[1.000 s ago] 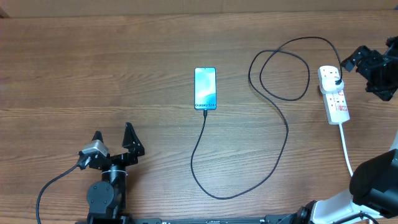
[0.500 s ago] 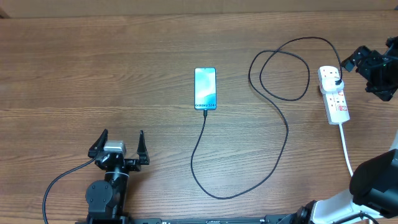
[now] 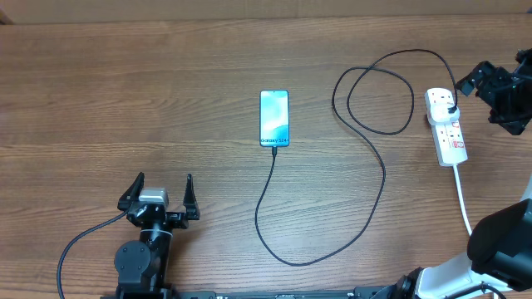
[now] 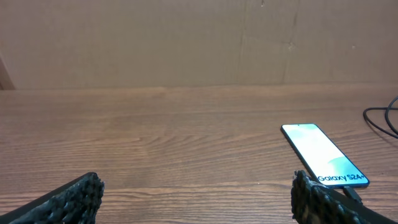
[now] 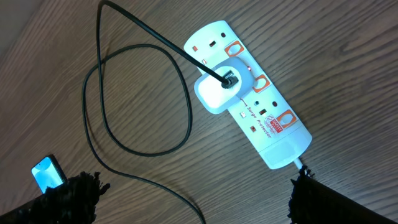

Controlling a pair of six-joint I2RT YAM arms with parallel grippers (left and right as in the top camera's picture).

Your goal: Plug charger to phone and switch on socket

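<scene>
The phone lies flat mid-table, screen lit teal; it also shows in the left wrist view and, small, in the right wrist view. The black charger cable meets the phone's near end, loops right and ends at a white adapter seated in the socket. The socket is a white strip with red-orange switch marks. My left gripper stands open, well above the table's near left, far from the phone. My right gripper hangs open beside the socket, holding nothing.
The socket's thick white cord runs toward the near right edge. A brown cardboard wall rises behind the wooden table. The cable's loops lie on the wood left of the socket.
A second ago my left gripper was rolled to the left; it has swung straight and shifted slightly right, then held still. The right gripper, phone and cable have not moved.
</scene>
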